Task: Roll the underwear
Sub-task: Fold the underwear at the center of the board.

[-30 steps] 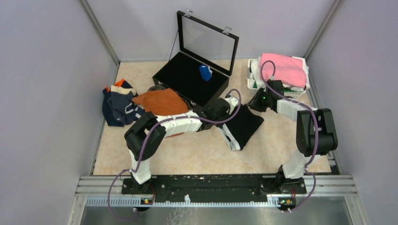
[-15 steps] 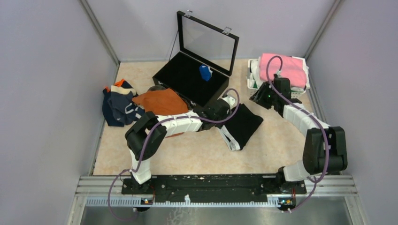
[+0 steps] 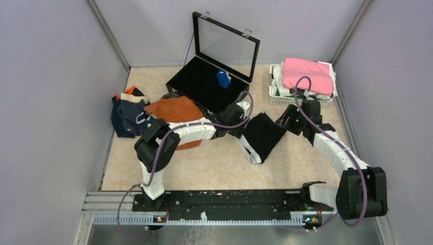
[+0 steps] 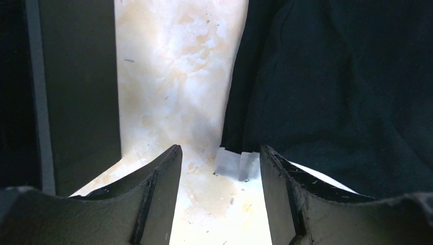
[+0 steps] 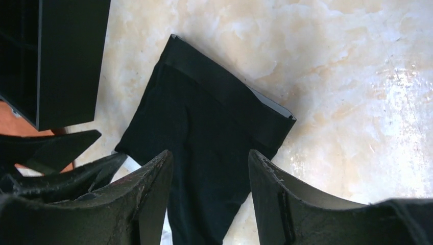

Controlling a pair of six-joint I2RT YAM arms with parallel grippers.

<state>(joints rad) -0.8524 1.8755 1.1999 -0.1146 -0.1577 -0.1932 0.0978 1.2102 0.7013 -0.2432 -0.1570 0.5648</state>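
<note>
Black underwear (image 3: 263, 133) lay mid-bench, long axis slanting toward the near edge, between left gripper (image 4: 220, 153) and right gripper (image 5: 209, 155), both parted, empty; left nearer.

Open black case (image 3: 194, 84) with upright glass lid (image 3: 224, 43) at 12 o'clock on marbled beige table (image 3: 214, 168), white basket (image 3: 280, 99) holding pink folded cloth (image 3: 306, 74) at 2 o'clock.

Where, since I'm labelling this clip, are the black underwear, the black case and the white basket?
black underwear (image 3: 264, 133), top view, centre of the fabric.
black case (image 3: 200, 86), top view, bare inside floor.
white basket (image 3: 281, 99), top view, front wall.
</note>
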